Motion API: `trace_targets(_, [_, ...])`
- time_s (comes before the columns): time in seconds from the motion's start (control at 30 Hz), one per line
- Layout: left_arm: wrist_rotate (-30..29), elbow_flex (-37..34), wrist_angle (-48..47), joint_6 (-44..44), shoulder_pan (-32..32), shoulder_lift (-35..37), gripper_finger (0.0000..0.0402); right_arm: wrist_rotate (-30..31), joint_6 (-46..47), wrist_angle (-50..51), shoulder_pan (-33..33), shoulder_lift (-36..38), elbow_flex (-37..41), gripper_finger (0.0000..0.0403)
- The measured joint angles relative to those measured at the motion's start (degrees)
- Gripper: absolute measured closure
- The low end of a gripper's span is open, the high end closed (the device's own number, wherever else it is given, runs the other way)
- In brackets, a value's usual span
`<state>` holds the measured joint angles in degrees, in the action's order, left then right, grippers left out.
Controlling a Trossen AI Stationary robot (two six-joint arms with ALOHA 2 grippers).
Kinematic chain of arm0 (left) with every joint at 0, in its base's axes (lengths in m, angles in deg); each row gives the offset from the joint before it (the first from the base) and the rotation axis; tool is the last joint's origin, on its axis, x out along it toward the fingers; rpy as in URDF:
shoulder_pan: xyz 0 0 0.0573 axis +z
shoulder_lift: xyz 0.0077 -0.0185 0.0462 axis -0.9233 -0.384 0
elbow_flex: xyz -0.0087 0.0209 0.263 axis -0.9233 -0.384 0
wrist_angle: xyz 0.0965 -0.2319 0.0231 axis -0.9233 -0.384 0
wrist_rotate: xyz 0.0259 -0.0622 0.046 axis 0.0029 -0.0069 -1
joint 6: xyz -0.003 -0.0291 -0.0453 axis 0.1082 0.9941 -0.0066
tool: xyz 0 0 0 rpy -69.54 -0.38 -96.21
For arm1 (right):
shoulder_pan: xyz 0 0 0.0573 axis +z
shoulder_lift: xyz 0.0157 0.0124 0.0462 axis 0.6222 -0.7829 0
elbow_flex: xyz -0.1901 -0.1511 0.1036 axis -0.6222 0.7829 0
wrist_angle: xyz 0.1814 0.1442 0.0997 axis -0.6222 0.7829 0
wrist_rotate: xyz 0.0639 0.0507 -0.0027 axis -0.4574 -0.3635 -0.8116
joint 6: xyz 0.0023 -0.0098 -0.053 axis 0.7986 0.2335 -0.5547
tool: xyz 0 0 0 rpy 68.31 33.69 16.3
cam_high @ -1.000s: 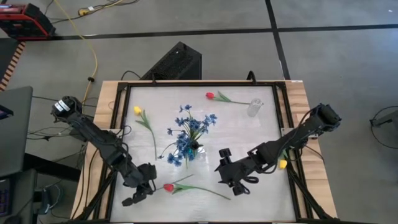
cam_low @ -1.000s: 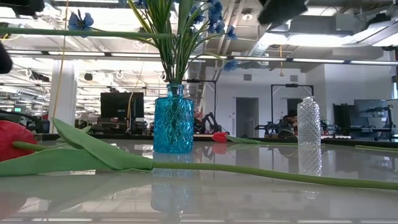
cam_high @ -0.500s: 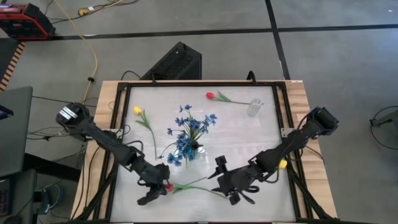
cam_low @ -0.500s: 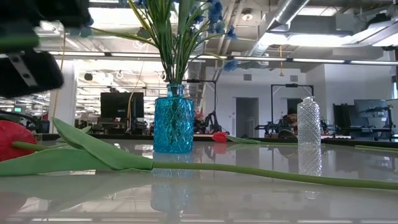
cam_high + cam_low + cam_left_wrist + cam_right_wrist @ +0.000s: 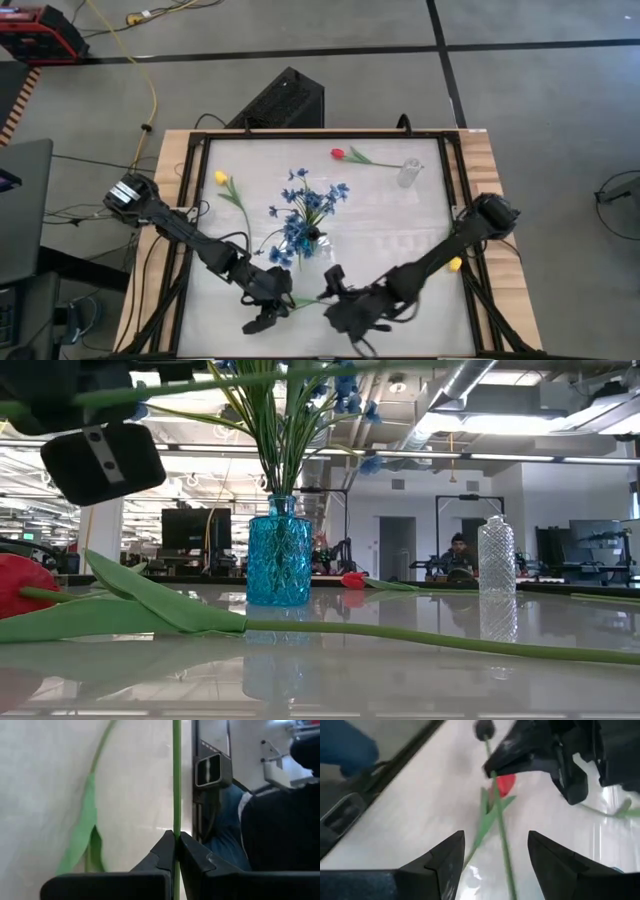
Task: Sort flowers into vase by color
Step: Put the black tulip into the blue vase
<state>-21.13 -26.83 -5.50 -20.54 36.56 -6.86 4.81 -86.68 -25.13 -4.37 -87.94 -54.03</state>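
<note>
Here the red tulip [image 5: 272, 300] lies near the table's front edge, stem running rightward. The left hand [image 5: 176, 845] pinches a thin green stem; the right hand [image 5: 495, 857], fingers wide, is aligned over the tulip's stem.

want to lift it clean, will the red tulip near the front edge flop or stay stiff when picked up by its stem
The red tulip with the long green stem will likely droop: the stem is thin and long. The bloom end probably sags. The left gripper is shut on another stem, above the bloom. The right gripper is open above it.
</note>
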Motion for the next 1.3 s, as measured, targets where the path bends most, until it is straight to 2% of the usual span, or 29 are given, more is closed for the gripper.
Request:
trace_targets(0.2, [-2.1, -0.1, -3.4, 3.1, 0.1, 0.0, 0.0400, 3.5, 2.6, 10.6, -1.4, -7.7, -9.1, 0.0162])
trace_targets(0.33, [-2.5, -0.1, -4.9, 4.0, 0.1, 0.0, 0.0400, 4.3, 2.6, 15.9, -1.4, -11.6, -14.5, 0.0184])
trace_targets(0.53, [-2.6, -0.1, -6.0, 3.5, 0.1, 0.0, 0.0400, 5.7, 2.6, 21.4, -1.7, -14.7, -18.7, 0.0243])
trace_targets(0.9, [-2.6, -0.1, -6.5, 1.3, 0.1, 0.1, 0.0400, 5.6, 4.5, 23.5, -2.4, -14.5, -19.0, 0.0372])
trace_targets(1.07, [-2.9, -0.1, -6.4, -2.5, 0.1, 0.1, 0.0392, 3.9, 6.5, 26.2, -2.4, -14.5, -19.0, 0.0377])
trace_targets(1.3, [-0.7, 0.1, -4.9, -8.5, 0.1, 0.1, 0.0344, -0.6, 8.7, 30.9, -1.6, -14.5, -19.0, 0.0377])
